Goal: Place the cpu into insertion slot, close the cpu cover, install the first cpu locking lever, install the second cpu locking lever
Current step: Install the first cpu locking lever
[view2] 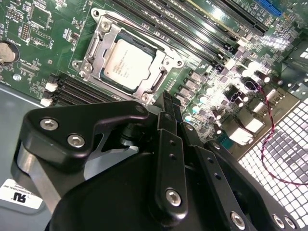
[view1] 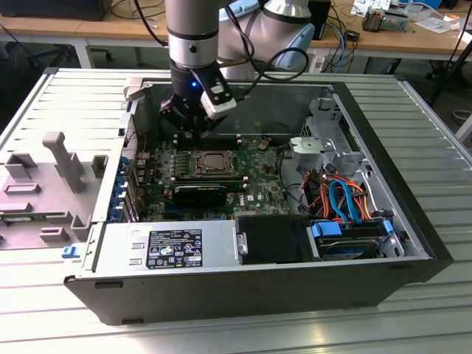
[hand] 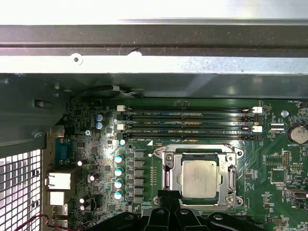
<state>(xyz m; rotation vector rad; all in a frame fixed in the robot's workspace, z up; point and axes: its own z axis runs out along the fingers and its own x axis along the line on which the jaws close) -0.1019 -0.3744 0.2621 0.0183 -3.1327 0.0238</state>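
The dull silver square cpu lies in the metal-rimmed insertion slot, cpu cover down; the black gripper hovers pinched narrow, empty.

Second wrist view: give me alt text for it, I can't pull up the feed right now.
The cpu sits in the insertion slot on the green motherboard, with the silver cpu cover lying flat around it. The black gripper hangs just beside the socket, holding nothing. Dark memory slots run along the socket's far side.
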